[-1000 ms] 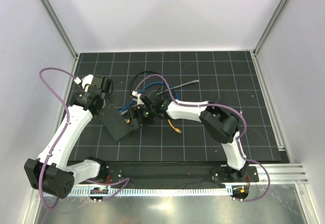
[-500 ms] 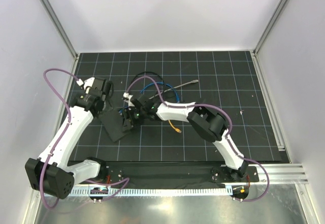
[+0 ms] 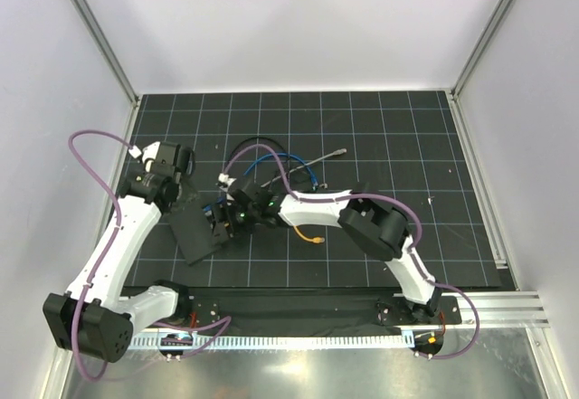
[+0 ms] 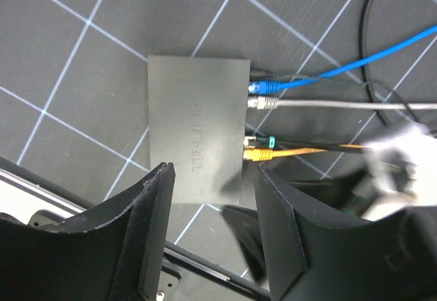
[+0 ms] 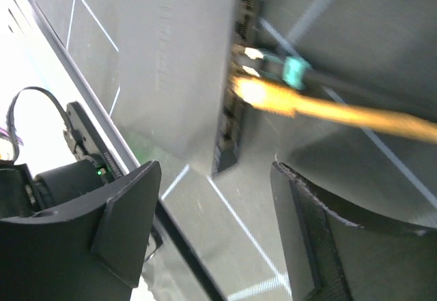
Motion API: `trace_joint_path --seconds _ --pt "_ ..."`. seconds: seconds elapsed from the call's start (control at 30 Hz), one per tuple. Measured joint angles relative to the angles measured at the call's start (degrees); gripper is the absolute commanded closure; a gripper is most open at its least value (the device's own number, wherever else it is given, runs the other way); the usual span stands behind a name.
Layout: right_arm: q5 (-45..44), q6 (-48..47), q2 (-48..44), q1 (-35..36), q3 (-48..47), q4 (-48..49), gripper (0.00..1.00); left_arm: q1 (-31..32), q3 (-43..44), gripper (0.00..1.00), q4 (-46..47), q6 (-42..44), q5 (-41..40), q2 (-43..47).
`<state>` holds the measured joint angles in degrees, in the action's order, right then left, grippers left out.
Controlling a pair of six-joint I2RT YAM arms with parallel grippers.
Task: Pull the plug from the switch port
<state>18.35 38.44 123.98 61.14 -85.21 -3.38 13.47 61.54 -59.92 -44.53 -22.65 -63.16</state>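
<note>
Black grid mat (image 3: 380, 146) inside a white-walled cell, alu frame post (image 3: 99, 37) at the back-left corner. Switch (image 3: 199, 234) lies flat on the mat, left of centre and skewed to the grid, with its socket edge facing the right arm.

Left wrist view shows five plugs seated in a row on that edge:
- thin black plug
- blue plug (image 4: 263, 86)
- grey plug (image 4: 263, 104)
- teal-booted plug (image 4: 265, 140) on a black cable
- orange plug (image 4: 259, 155), last in the row and right beside the teal one

Cables run off across the mat away from the box. Overhead, the blue cable (image 3: 276, 156) loops on the far side of the right wrist, and the orange cable (image 3: 308, 233) curls out in front of the right arm.

Right gripper (image 5: 215, 171) is low at the socket edge, jaws apart, nothing between them. The orange plug sits just past the fingertips, roughly in line with the gap, not touched. Right wrist view is blurred, but the socket openings can still be made out.

Left gripper (image 4: 213, 171) hovers over the switch's near end, jaws apart, holding nothing. Its fingers (image 4: 147, 233) frame that end of the box in its own view. Can't tell whether they touch it.
</note>
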Motion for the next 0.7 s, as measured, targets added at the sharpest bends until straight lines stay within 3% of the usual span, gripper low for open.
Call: trace_joint_path --seconds 0.1,0.3,0.37,0.43,0.7 --pt "-2.7 4.6 -4.4 -0.7 5.4 2.5 0.26 -0.4 -1.1 0.49 0.1 -0.1 1.4 -0.1" --pt "-4.9 12.9 -7.2 -1.4 10.0 9.5 0.38 -0.5 -3.1 0.59 0.5 -1.2 3.5 -1.7" --pt "-4.7 15.4 -6.8 -1.4 10.0 11.5 0.55 -0.8 -3.8 0.64 0.6 -1.9 4.2 -2.8" --pt "-4.7 17.9 -6.1 -1.4 10.2 14.2 0.63 -0.9 -4.4 0.72 0.6 -2.7 4.7 -3.7" --pt "-7.2 22.8 -4.2 -1.4 13.7 18.9 0.63 -1.0 -8.9 0.79 2.4 -5.8 7.8 -4.5"
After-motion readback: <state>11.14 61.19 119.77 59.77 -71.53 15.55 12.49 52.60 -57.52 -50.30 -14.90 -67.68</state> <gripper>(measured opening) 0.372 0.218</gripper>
